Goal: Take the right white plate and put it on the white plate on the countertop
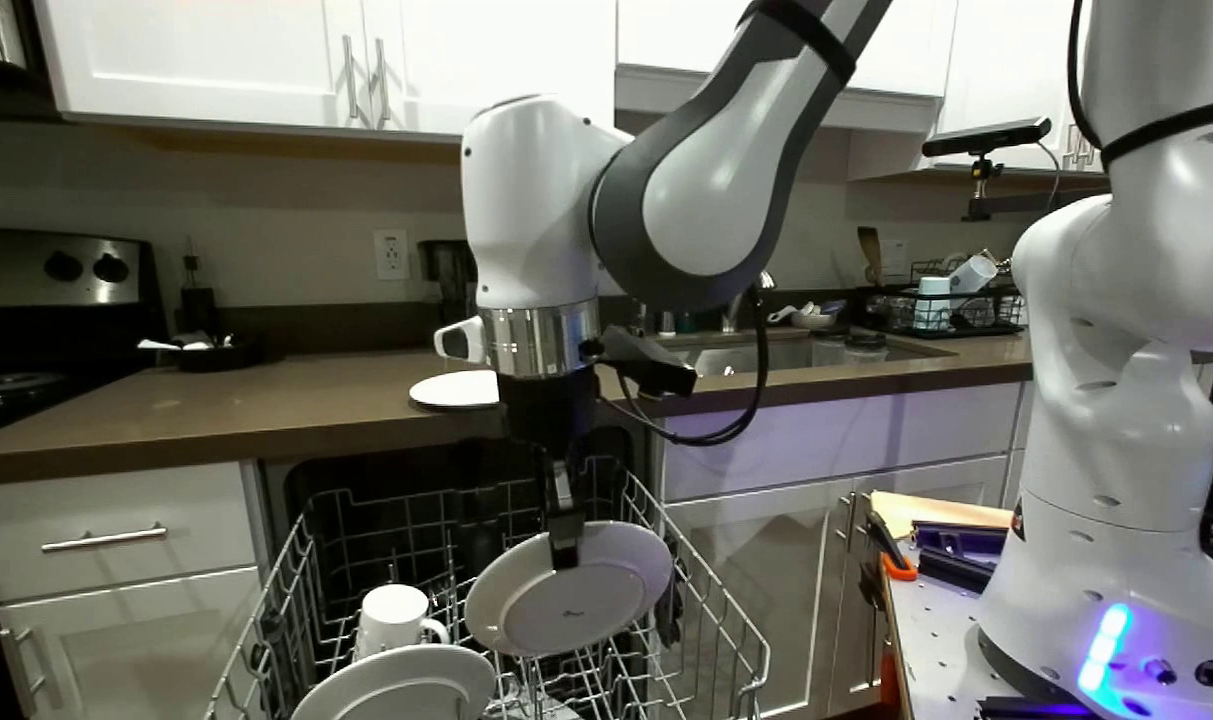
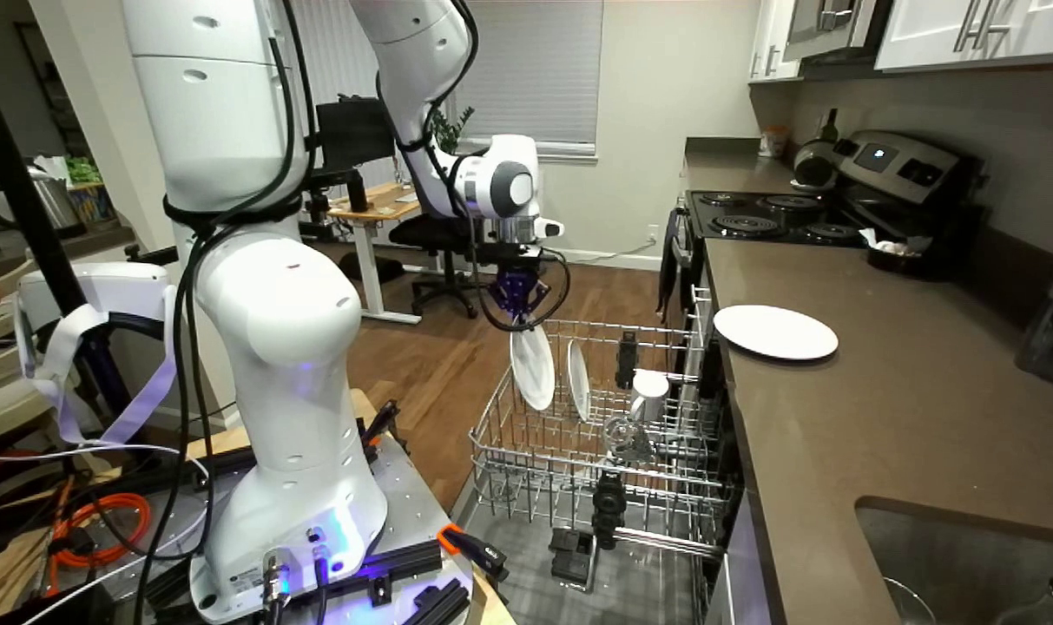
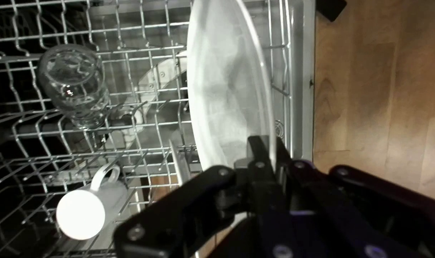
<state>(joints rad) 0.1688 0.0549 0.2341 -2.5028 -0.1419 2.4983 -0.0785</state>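
Observation:
My gripper (image 1: 564,545) points down over the dishwasher rack and is shut on the rim of a white plate (image 1: 576,610). In the wrist view, the gripper's fingers (image 3: 268,142) sit on both sides of the rim of that plate (image 3: 228,89). The gripper (image 2: 519,314) and the held plate (image 2: 533,369) also show in an exterior view, with the plate near upright. I cannot tell whether its lower edge touches the rack. A second white plate (image 2: 578,382) stands in the rack beside it. Another white plate (image 2: 776,332) lies flat on the countertop (image 2: 917,399), partly hidden by the arm elsewhere (image 1: 451,390).
The pulled-out wire rack (image 1: 731,620) surrounds the held plate. A white mug (image 3: 81,215) and a glass jar (image 3: 74,84) stand in it. The counter's front edge (image 1: 336,428) lies behind the rack. A sink (image 2: 969,538) and a stove (image 2: 769,215) adjoin the counter.

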